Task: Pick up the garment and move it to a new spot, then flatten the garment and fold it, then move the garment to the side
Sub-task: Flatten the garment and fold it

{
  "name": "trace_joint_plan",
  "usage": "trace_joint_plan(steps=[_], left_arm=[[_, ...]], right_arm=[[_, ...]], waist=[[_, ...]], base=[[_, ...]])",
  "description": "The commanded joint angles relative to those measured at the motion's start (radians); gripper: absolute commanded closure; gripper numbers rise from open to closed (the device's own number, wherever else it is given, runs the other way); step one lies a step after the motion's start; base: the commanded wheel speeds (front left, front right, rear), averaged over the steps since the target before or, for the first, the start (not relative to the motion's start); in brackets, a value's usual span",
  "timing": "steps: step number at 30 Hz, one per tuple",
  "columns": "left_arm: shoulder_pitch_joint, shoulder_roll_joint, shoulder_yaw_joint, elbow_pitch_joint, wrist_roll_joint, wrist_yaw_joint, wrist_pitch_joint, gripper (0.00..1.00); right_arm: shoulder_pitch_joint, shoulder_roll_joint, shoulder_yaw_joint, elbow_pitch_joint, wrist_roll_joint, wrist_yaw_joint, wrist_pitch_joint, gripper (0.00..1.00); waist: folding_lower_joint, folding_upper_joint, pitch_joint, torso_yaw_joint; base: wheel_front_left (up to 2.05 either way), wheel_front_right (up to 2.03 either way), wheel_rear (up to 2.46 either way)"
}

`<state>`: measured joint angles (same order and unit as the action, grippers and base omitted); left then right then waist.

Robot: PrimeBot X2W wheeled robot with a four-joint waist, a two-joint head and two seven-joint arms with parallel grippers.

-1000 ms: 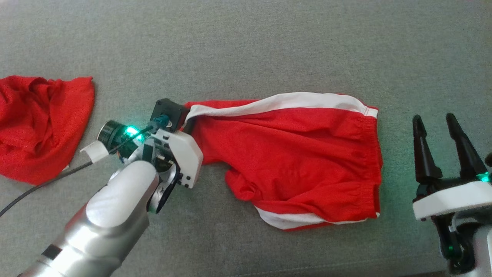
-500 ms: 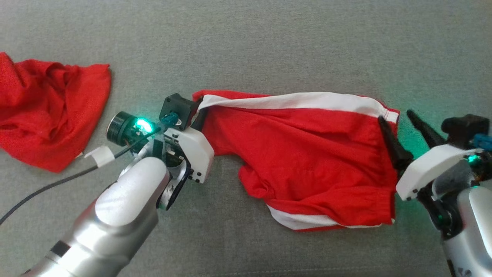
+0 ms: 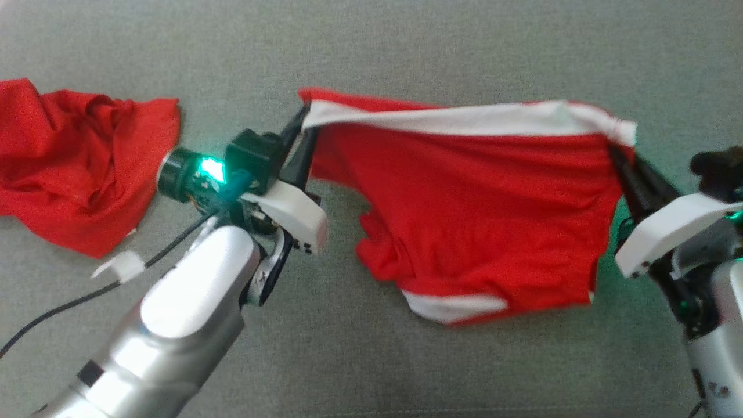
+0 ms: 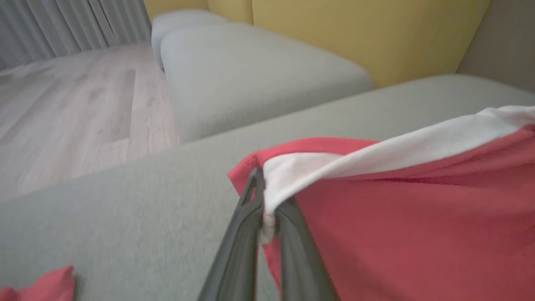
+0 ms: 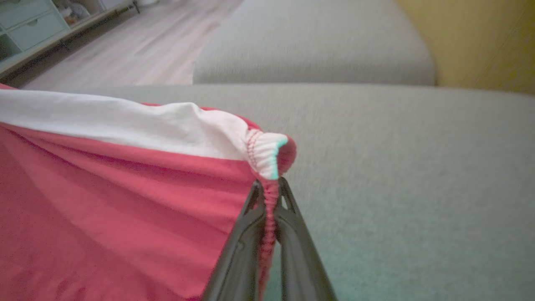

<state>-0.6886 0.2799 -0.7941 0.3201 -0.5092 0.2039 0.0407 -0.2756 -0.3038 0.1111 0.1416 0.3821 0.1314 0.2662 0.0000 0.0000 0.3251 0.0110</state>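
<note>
The red garment (image 3: 476, 203), a pair of shorts with white side stripes, hangs stretched between the two claws above the grey cushion (image 3: 464, 52). The left claw (image 3: 302, 125) is clamped on the corner at the leg end, where the upper white stripe (image 3: 464, 119) begins; in the left wrist view its two dark fingers (image 4: 238, 246) meet with a fold of white cloth pinched between them. The right claw (image 3: 618, 154) is closed on the gathered elastic waistband (image 5: 267, 154) at the opposite top corner. The upper edge runs taut from one claw to the other, while the lower part sags in loose folds, a second white stripe (image 3: 453, 305) showing at the bottom. Whether that lower hem touches the cushion cannot be told. A second, crumpled red cloth (image 3: 75, 174) lies on the cushion well to the left, apart from the shorts.
</note>
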Motion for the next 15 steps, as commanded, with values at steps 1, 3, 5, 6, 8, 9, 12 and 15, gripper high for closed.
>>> trace_joint_plan(steps=[1,3,5,6,8,9,12,15], left_arm=[[-0.022,0.034,0.06,-0.057,0.002,0.015,-0.033,1.0],[-0.019,0.04,0.089,-0.117,-0.002,0.032,-0.075,1.0],[-0.019,0.052,0.12,-0.192,-0.002,0.054,-0.108,1.0],[-0.018,0.058,0.135,-0.234,-0.001,0.068,-0.118,1.0],[-0.024,0.078,0.164,-0.321,0.004,0.094,-0.122,1.0],[-0.029,0.088,0.178,-0.364,0.004,0.105,-0.116,1.0],[-0.049,0.117,0.209,-0.486,0.014,0.138,-0.085,1.0],[-0.078,0.143,0.23,-0.582,0.026,0.159,-0.044,1.0]], right_arm=[[-0.023,-0.03,-0.004,-0.061,-0.017,-0.001,-0.032,1.0],[-0.033,-0.031,-0.019,-0.112,-0.024,-0.001,-0.068,1.0],[-0.046,-0.033,-0.033,-0.177,-0.036,-0.001,-0.095,1.0],[-0.053,-0.033,-0.039,-0.213,-0.04,-0.001,-0.102,1.0],[-0.068,-0.032,-0.055,-0.294,-0.052,-0.001,-0.107,1.0],[-0.075,-0.032,-0.065,-0.337,-0.061,-0.001,-0.1,1.0],[-0.096,-0.02,-0.101,-0.456,-0.086,-0.001,-0.07,1.0],[-0.123,-0.005,-0.137,-0.552,-0.103,-0.001,-0.035,1.0]], waist=[[0.0,0.0,-0.024,-0.001],[0.0,0.0,-0.052,-0.001],[0.0,0.0,-0.085,-0.001],[0.0,0.0,-0.104,-0.001],[0.0,0.0,-0.139,0.0],[0.0,0.0,-0.153,0.001],[0.0,0.0,-0.196,0.002],[0.0,0.0,-0.226,0.002]], base=[[0.0,0.0,0.0],[0.0,0.0,0.0],[0.0,0.0,0.0],[0.0,0.0,0.0],[0.0,0.0,0.0],[0.0,0.0,0.0],[0.0,0.0,0.0],[0.0,0.0,0.0]])
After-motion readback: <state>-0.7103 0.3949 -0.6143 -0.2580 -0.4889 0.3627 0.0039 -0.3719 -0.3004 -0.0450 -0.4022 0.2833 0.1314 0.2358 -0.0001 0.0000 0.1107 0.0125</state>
